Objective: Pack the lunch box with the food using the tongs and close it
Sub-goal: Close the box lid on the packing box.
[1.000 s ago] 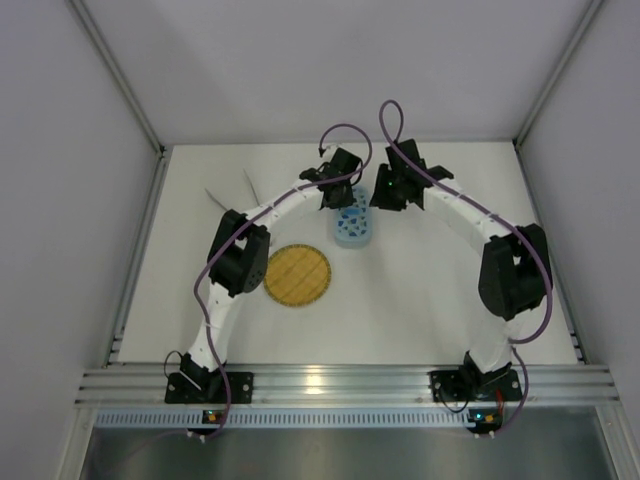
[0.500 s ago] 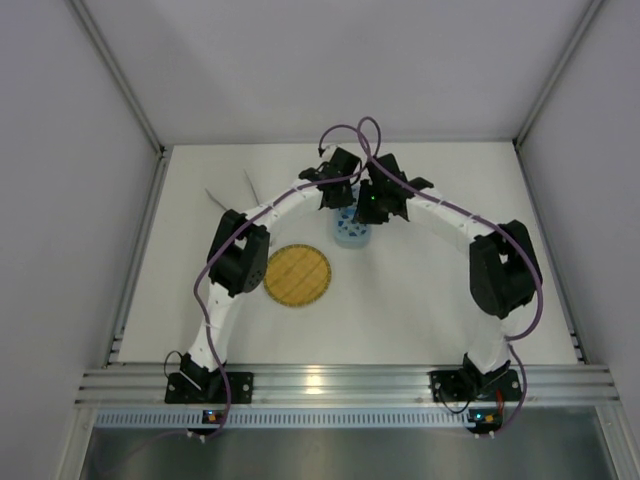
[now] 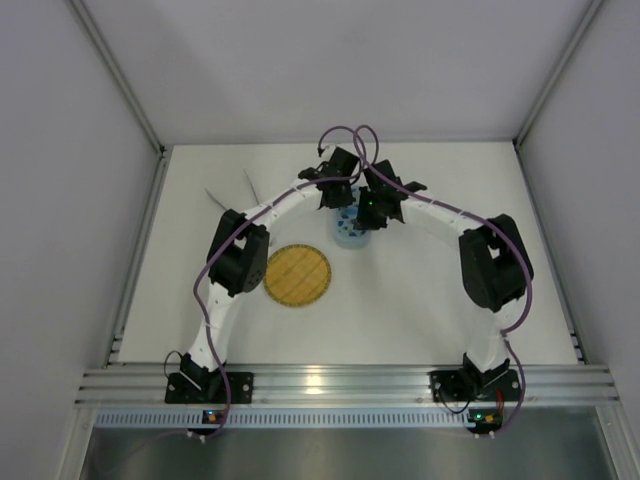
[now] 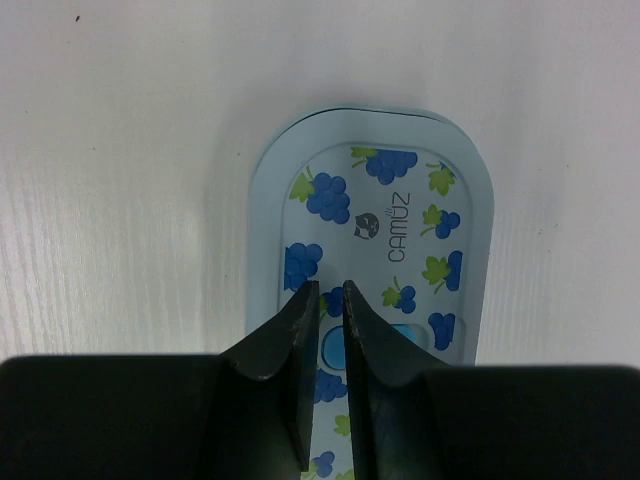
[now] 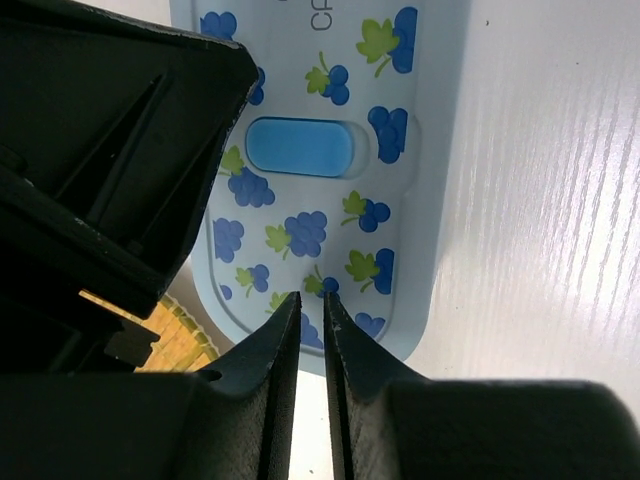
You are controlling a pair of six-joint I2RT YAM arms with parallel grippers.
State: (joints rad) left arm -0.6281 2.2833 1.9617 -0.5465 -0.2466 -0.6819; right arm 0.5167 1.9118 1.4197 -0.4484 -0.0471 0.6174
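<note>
The lunch box [image 3: 350, 233] sits at the far middle of the table, just beyond the yellow plate [image 3: 297, 275], with its grape-printed lid [image 4: 372, 200] already on. The left gripper [image 4: 328, 285] and right gripper [image 5: 310, 296] hover over the lid, fingers pressed nearly together and pinching nothing. The tongs [image 3: 216, 199] lie far left. This looks like the closing step, and the next move likely calls for pressing the lid's edges down.

A round yellow plate [image 3: 297, 276] with a grid pattern lies on the white table [image 3: 420, 290], left of centre.
</note>
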